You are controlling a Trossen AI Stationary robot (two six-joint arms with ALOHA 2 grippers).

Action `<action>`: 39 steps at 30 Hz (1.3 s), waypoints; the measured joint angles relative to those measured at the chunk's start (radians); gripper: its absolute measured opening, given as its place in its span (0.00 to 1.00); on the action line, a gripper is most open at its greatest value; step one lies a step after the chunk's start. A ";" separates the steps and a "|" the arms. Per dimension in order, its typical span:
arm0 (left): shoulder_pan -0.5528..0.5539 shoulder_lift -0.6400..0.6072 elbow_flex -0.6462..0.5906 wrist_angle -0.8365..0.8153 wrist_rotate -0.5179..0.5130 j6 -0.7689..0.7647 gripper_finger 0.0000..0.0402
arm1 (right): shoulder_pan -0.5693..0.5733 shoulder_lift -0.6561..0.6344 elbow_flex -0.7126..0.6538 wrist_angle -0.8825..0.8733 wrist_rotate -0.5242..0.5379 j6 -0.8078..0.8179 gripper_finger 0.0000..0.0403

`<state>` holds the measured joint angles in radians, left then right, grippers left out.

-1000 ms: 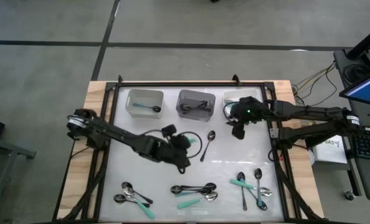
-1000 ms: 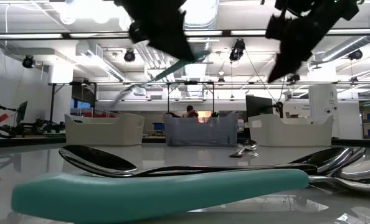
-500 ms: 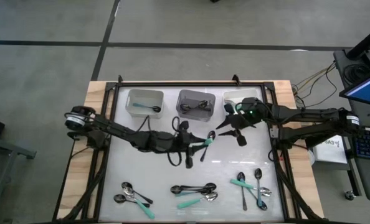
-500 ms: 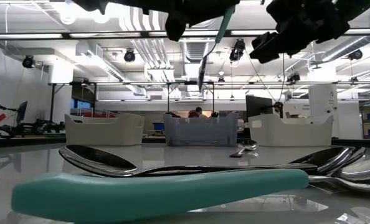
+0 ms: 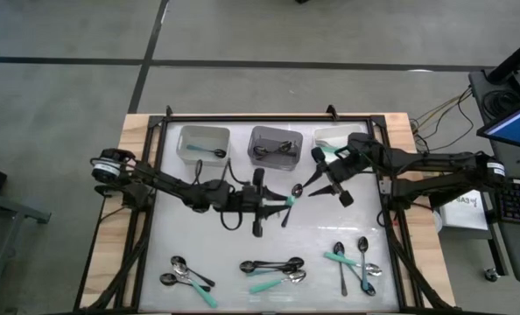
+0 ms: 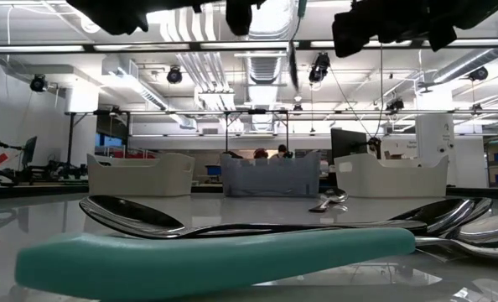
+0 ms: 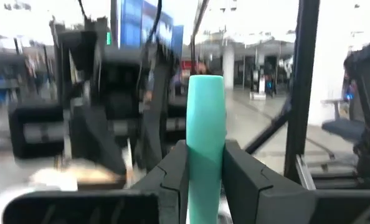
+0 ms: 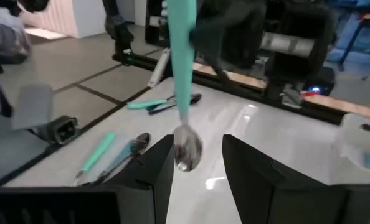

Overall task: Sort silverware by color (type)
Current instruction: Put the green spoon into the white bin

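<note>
My left gripper (image 5: 276, 201) hovers over the table's middle, shut on a spoon with a teal handle (image 7: 204, 118). Its silver bowl (image 8: 186, 149) hangs lowest. My right gripper (image 5: 312, 184) stands just to the right of it, level, pointing toward the table's left. It is open, and in its wrist view the bowl shows just ahead of the gap between its fingers (image 8: 152, 171). A dark spoon (image 5: 293, 194) lies flat on the table under the held one. More silverware lies in groups near the front edge (image 5: 273, 271). My left gripper pinches the spoon's teal handle (image 7: 203, 171) between its two fingers, which come in level from the table's left and lie across it. The handle's free end (image 7: 204, 84) stands up above the fingers. The spoon hangs upright, bowl down, clear of the table.
Three small bins stand along the far edge: the left one (image 5: 203, 144) holds a teal-handled spoon, the middle one (image 5: 275, 146) dark spoons, and the right one (image 5: 333, 138) sits behind my right wrist. Spoon groups lie at front left (image 5: 186, 276) and front right (image 5: 356, 262).
My left gripper has tipped up from pointing down to about level and moved a little toward the table's right; the teal-handled spoon has swung from slanting to hanging upright. My right gripper has turned from pointing down by the right bin to level, facing the spoon.
</note>
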<state>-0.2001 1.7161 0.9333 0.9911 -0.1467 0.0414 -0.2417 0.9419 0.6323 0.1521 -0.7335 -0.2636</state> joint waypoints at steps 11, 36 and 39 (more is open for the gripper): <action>0.020 0.041 0.000 0.183 0.058 0.004 0.14 | 0.034 0.068 0.000 0.141 -0.097 0.083 0.32; 0.044 0.120 0.001 0.313 0.097 -0.030 0.14 | 0.062 0.304 0.102 0.306 -0.116 0.238 0.32; 0.046 0.120 0.001 0.299 0.086 -0.006 0.14 | 0.076 0.321 0.113 0.307 -0.139 0.240 0.32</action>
<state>-0.1539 1.8358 0.9344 1.2901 -0.0603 0.0355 -0.1660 1.2629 0.7454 0.4590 -0.8722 -0.0233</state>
